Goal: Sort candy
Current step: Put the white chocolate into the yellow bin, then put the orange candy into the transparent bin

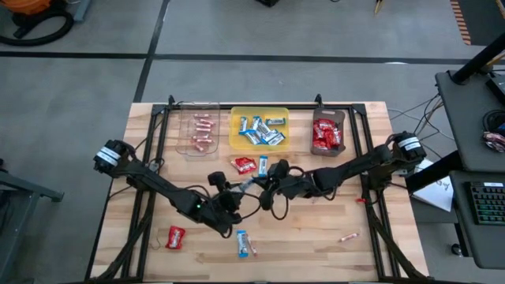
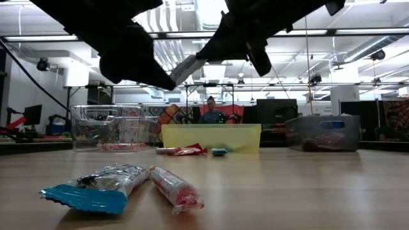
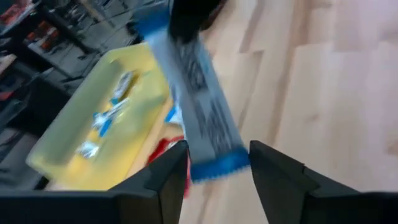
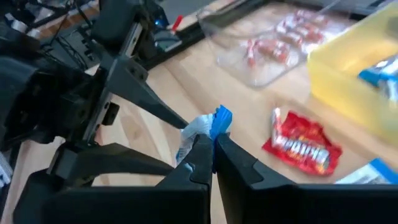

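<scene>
The right hand (image 4: pixel 211 146) pinched a blue-and-white bar (image 3: pixel 199 106) by its crimped end; the left hand (image 3: pixel 214 168) stood open. Light, crinkly, slippery wrapper.

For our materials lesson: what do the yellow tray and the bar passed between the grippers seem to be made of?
Yellow tray: probably plastic, smooth, slightly translucent walls in the low view. Blue-and-white bar: likely glossy plastic-film wrapper, crimped blue end, pinched by the right gripper.

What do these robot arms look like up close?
Both arms are dark, slim and jointed, each with a pale ring near its base. Black cables loop around the left gripper and the right gripper. Each ends in two flat, dark, wedge-shaped fingers.
</scene>
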Controlling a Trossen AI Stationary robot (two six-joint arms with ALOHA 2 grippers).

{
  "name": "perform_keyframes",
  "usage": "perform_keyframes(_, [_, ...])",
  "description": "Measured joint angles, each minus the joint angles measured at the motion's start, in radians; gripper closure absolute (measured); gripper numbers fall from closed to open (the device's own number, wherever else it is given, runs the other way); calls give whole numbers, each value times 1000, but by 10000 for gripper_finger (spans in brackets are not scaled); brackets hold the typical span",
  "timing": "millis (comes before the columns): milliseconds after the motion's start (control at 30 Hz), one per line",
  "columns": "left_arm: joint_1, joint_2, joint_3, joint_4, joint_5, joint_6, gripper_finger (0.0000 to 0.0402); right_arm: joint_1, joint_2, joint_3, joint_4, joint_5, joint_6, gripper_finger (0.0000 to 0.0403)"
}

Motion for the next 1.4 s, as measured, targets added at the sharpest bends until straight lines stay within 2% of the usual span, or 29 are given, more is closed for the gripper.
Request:
perform_keyframes(200, [-8, -79, 0, -247, -36, -151, 235, -73, -45, 0, -1, 1, -66, 394])
perform_keyframes(367, [-41, -182, -3, -400, -38, -267, 235, -194, -58, 0, -3, 11, -105, 394])
perform_keyframes(600, [-117, -321, -29, -402, -40, -286, 235, -407, -16, 1, -37, 71, -83, 394])
perform_keyframes(800, [-177, -398, -53, -399, -92, -318, 235, -547, 59, 1, -31, 71, 17, 394])
perform_keyframes(933, [-196, -409, -57, -398, -93, -319, 235, -580, 89, 1, -25, 71, 72, 394])
perform_keyframes(1100, [-198, -389, -62, -399, -91, -323, 235, -581, 96, 1, -29, 53, 39, 383])
perform_keyframes(1400, [-198, -369, -63, -397, -89, -346, 235, -580, 84, 1, -95, 22, 37, 292])
